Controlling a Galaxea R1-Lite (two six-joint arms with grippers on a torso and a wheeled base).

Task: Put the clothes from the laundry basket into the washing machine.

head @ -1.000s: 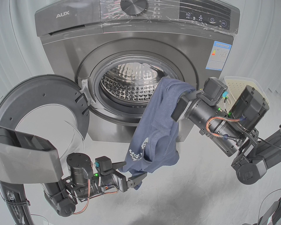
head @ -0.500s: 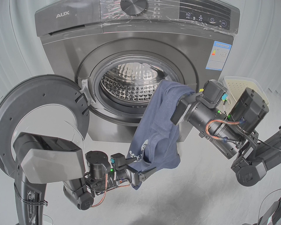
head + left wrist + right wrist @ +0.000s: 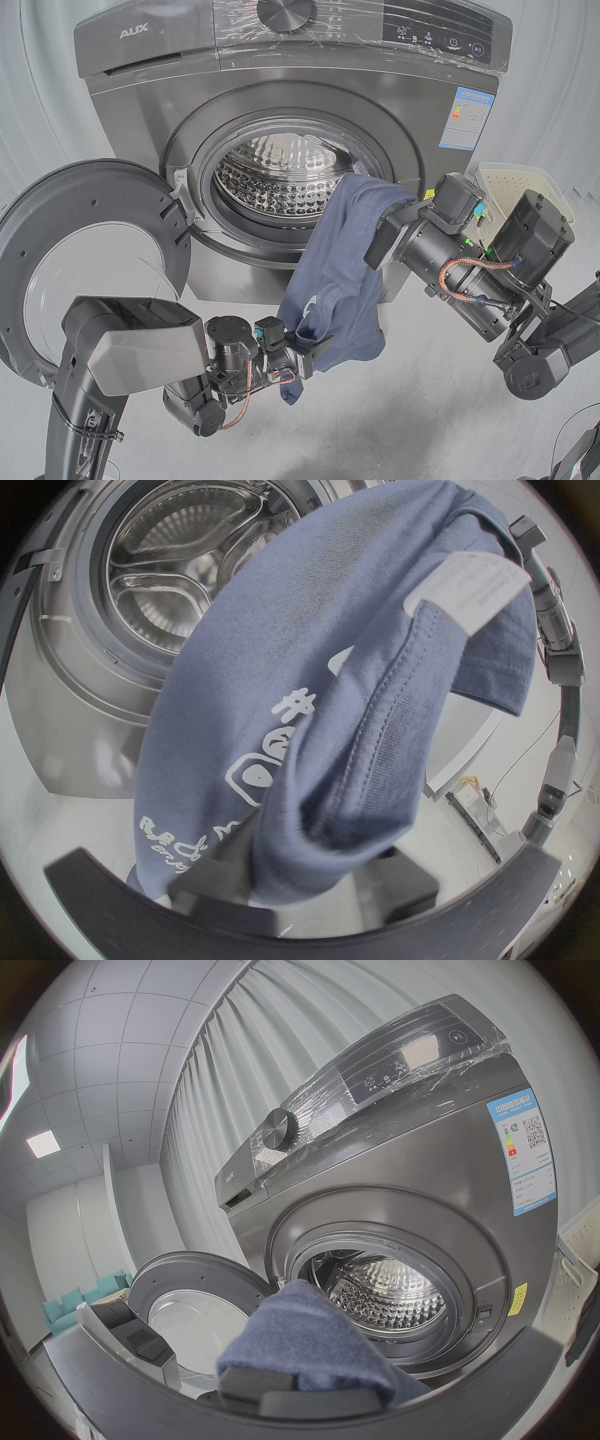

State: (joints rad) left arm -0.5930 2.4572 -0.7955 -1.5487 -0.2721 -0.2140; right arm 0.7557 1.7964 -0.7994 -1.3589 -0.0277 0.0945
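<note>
Shirt (image 3: 337,269), blue, hangs before the open washing machine (image 3: 156,87) from my right gripper (image 3: 378,219), which is clamped on its top. Left wrist view: my left gripper (image 3: 312,880) has its fingers (image 3: 215,870) apart, with the collar between them. Right wrist view: cloth lies over the right gripper.

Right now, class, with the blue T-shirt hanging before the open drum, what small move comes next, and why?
Probably close the left gripper on the hanging collar of the T-shirt: its open fingers straddle the fabric, while the right gripper holds the top by the drum.
</note>
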